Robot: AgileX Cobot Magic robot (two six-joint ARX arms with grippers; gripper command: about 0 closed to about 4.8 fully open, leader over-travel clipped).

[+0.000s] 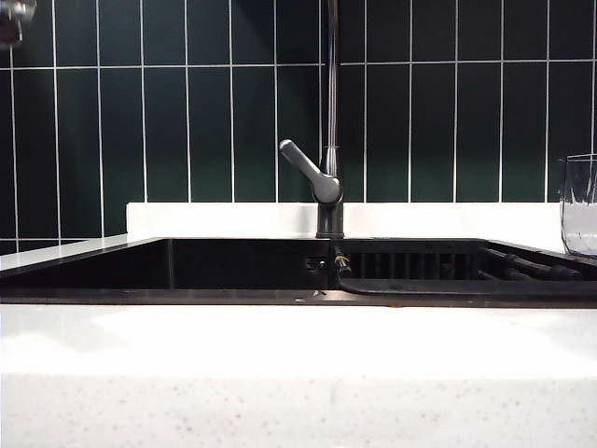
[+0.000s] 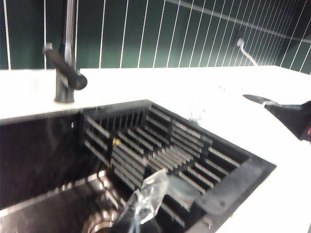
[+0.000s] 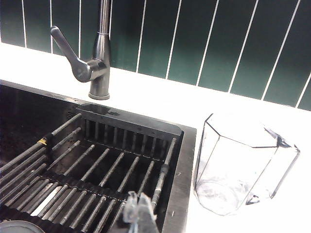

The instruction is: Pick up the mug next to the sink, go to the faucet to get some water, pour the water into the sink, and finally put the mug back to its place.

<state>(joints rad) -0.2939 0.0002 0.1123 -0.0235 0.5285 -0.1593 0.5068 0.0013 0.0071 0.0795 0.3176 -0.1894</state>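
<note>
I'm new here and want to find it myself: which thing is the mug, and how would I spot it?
Start at the black sink. Go past its faucet to the white counter beside the ribbed drainer. The mug stands there upright: a clear, faceted tumbler, the only see-through thing around.

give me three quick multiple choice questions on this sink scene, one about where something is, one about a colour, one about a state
1. Where does the mug stand?
A. inside the sink
B. on the white counter beside the sink
C. under the faucet spout

2. What colour are the wall tiles?
A. dark green
B. white
C. red

3. How are the left gripper and right gripper over the sink?
A. both shut and holding nothing
B. left holds the mug
C. right holds the faucet lever

Answers:
1 B, the mug stands upright on the counter past the sink's rim, clear of the faucet.
2 A, dark green tiles with pale grout.
3 A, each wrist view shows closed fingertips over the drainer, touching nothing.
</note>
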